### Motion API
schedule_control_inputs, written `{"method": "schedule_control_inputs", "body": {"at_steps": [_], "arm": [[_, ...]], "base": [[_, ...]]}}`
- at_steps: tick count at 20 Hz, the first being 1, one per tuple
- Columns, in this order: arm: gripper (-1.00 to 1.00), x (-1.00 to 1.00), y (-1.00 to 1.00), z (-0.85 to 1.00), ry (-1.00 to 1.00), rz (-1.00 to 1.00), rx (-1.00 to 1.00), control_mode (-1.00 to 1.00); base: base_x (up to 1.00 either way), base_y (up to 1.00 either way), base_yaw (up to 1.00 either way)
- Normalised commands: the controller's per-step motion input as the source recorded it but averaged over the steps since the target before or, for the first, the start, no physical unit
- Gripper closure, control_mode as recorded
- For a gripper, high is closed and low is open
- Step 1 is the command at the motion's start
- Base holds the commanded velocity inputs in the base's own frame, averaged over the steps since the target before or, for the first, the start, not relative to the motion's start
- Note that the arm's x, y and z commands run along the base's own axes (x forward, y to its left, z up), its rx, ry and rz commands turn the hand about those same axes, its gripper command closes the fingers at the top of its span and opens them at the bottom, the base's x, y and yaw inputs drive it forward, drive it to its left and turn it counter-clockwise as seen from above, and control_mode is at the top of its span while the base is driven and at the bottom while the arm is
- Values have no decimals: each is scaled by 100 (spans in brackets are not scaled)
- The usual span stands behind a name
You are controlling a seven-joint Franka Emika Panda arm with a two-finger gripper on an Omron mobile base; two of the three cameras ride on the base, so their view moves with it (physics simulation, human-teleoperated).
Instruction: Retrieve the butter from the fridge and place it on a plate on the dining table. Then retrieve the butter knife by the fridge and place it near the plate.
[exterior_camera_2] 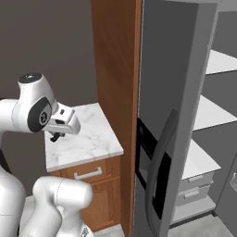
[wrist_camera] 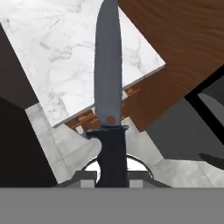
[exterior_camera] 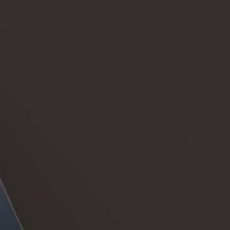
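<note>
The butter knife [wrist_camera: 108, 78] is dark, with a grey pointed blade and a black handle. My gripper [wrist_camera: 112, 175] is shut on its handle, and the blade points away from the hand. In the right base view the gripper [exterior_camera_2: 55, 135] hangs just above the left part of a small marble-topped cabinet [exterior_camera_2: 90, 141]. The grey fridge [exterior_camera_2: 171, 92] stands to the right with its door swung open, showing white shelves [exterior_camera_2: 208, 111] inside. The butter, the plate and the dining table are out of view.
A tall brown wooden panel [exterior_camera_2: 115, 69] stands between the small cabinet and the fridge. The cabinet's marble top [wrist_camera: 57, 52] and wooden drawer front [wrist_camera: 144, 100] lie below the blade. A dark wall [exterior_camera: 115, 90] is close in the left base view.
</note>
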Motion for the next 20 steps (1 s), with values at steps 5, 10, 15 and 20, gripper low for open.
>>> {"method": "schedule_control_inputs", "body": {"at_steps": [5, 10, 15, 20], "arm": [[100, 0, 0, 0, 0, 0, 0, 100], [100, 0, 0, 0, 0, 0, 0, 100], [100, 0, 0, 0, 0, 0, 0, 100], [100, 0, 0, 0, 0, 0, 0, 100]], "base": [[-71, -33, 0], [-59, -25, 0], [-71, -19, 2], [-88, -25, 7]]}}
